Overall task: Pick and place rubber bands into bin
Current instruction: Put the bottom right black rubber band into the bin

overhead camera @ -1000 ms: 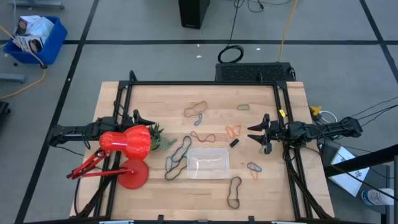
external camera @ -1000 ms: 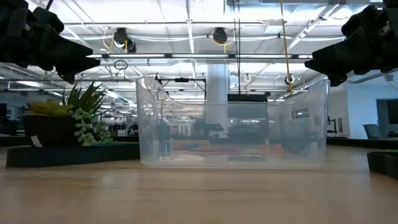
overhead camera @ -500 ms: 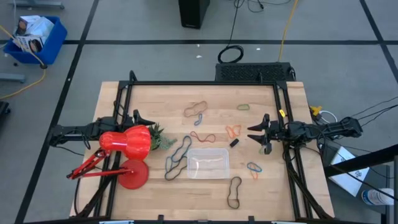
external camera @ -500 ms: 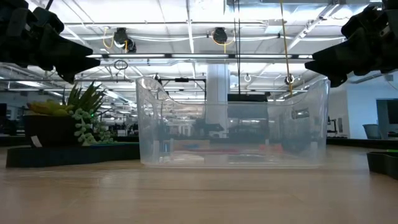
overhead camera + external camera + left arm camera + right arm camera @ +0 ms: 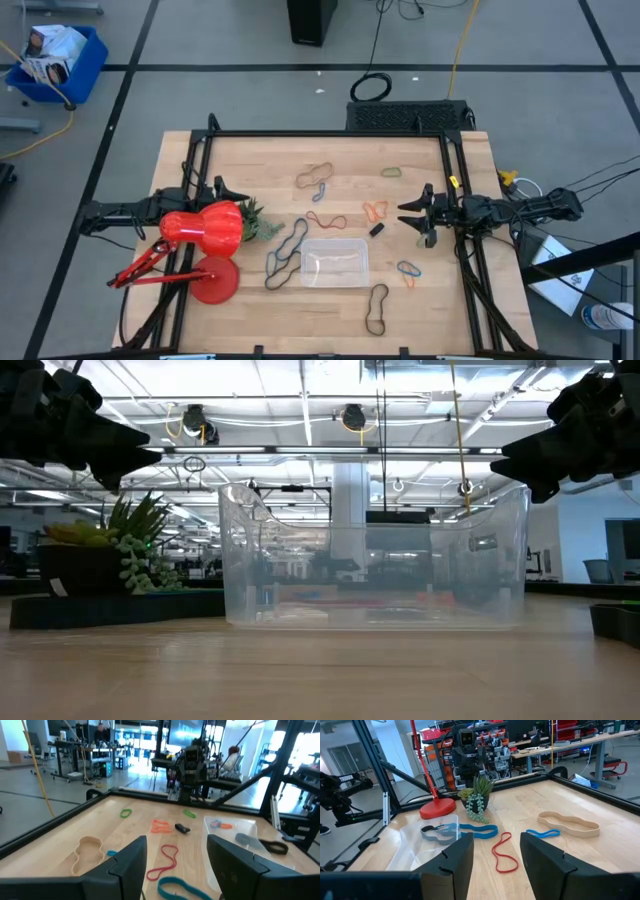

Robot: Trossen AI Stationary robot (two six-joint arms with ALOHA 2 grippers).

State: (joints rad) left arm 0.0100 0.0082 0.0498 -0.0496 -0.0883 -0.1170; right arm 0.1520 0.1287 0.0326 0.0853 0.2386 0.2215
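The clear bin (image 5: 334, 262) stands on the wooden table near its front middle; it fills the low view (image 5: 375, 555). Rubber bands lie flat around it: a tan one (image 5: 314, 176), a red one (image 5: 326, 220), an orange one (image 5: 375, 211), a green one (image 5: 390, 172), large black ones (image 5: 288, 250) (image 5: 376, 309), a blue and orange pair (image 5: 407, 270). My left gripper (image 5: 232, 192) hovers open at the table's left. My right gripper (image 5: 412, 220) hovers open at the right, near the orange band. Both are empty.
A red desk lamp (image 5: 200, 245) lies at the left front, with a small potted plant (image 5: 257, 225) beside it. A small black object (image 5: 377, 229) lies near the orange band. A black frame (image 5: 325, 135) borders the table. A blue crate (image 5: 55, 60) sits on the floor.
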